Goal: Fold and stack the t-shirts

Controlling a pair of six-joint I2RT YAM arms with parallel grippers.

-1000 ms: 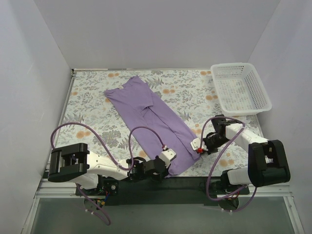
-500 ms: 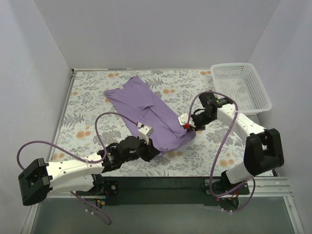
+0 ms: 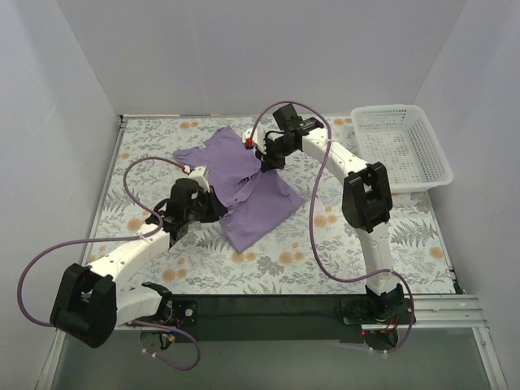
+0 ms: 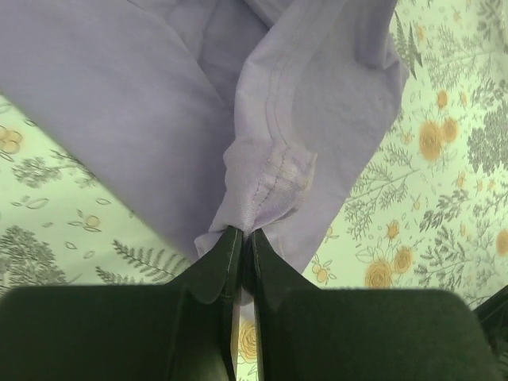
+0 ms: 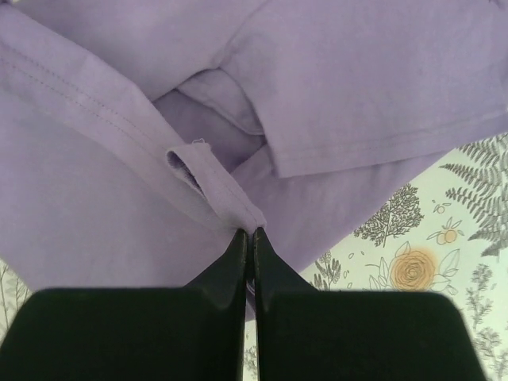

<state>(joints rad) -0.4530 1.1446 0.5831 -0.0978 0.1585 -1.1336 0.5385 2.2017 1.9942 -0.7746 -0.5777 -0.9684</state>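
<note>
While left claw [image 4: 244, 235] and right claw [image 5: 248, 232] pinch its hem, the t-shirt [image 3: 262, 213] lies lengthwise from eleven to five o'clock.

High overview, wrist close-ups on t-shirt [image 3: 264, 207]

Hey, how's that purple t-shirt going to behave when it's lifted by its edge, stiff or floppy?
Probably floppy: the t-shirt bunches and drapes where the left gripper and right gripper pinch its hem. Likely light, since two fingertip pinches seem enough to hold the edge up.
</note>
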